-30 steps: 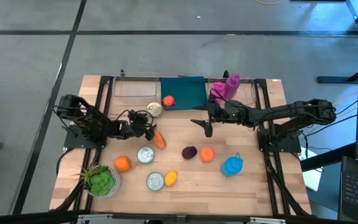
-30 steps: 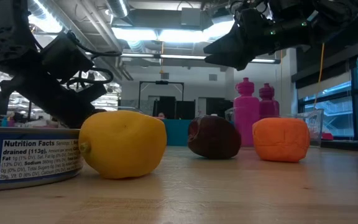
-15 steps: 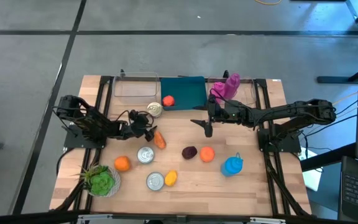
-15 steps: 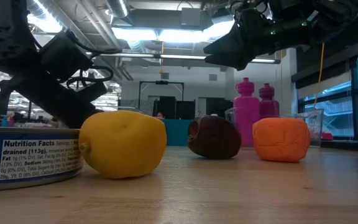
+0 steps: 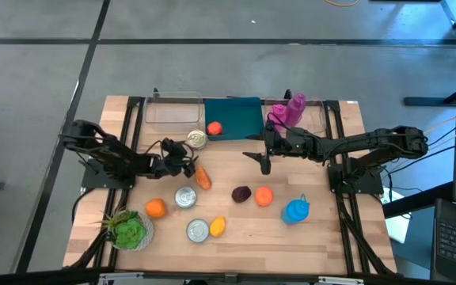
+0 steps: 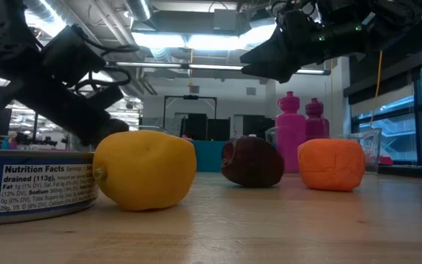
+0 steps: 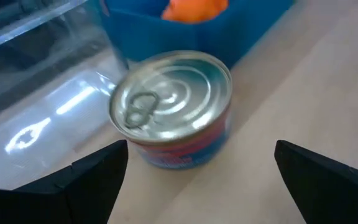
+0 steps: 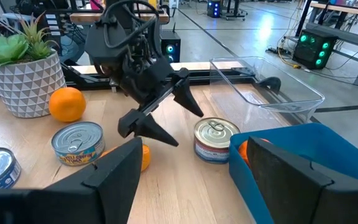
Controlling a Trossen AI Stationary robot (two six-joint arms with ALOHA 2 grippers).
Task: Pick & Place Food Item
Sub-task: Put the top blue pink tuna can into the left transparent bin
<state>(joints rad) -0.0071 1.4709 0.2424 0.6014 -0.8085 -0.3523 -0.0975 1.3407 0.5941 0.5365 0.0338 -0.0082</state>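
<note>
Both tools gape empty over the wooden table (image 5: 323, 229), grey concrete floor (image 5: 212, 63) all round.

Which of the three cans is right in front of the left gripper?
The can beside the blue bin, facing the open left gripper.

Potted plant (image 5: 129, 230) at lower left of the high view. Pink bottles (image 5: 290, 110) at upper right, clear bin (image 5: 171, 109) upper centre-left. Blue bottle (image 5: 296, 210) lower right.
</note>
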